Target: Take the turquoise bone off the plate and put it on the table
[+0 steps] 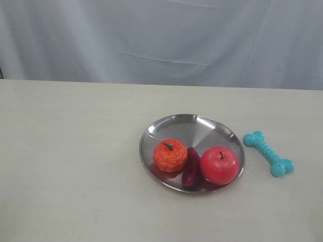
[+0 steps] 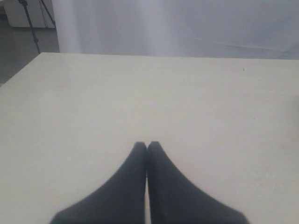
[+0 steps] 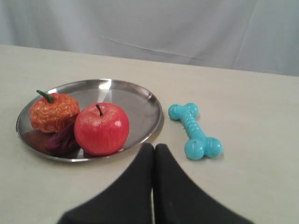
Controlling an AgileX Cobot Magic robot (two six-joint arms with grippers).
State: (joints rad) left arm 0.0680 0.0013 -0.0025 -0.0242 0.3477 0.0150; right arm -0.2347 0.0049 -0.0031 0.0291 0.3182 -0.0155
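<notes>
Turquoise ribbed rubber bone [image 1: 267,157] on the cream matte surface [image 1: 75,166] just beside the round silver metal plate [image 1: 194,128]; left fingers [image 2: 126,191] and right fingers [image 3: 131,191] pressed together, empty.

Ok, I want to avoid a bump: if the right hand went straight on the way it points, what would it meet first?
Probably the rim of the plate, just ahead of the shut right hand. The turquoise bone lies off to one side. The hand's height is unclear.
</notes>
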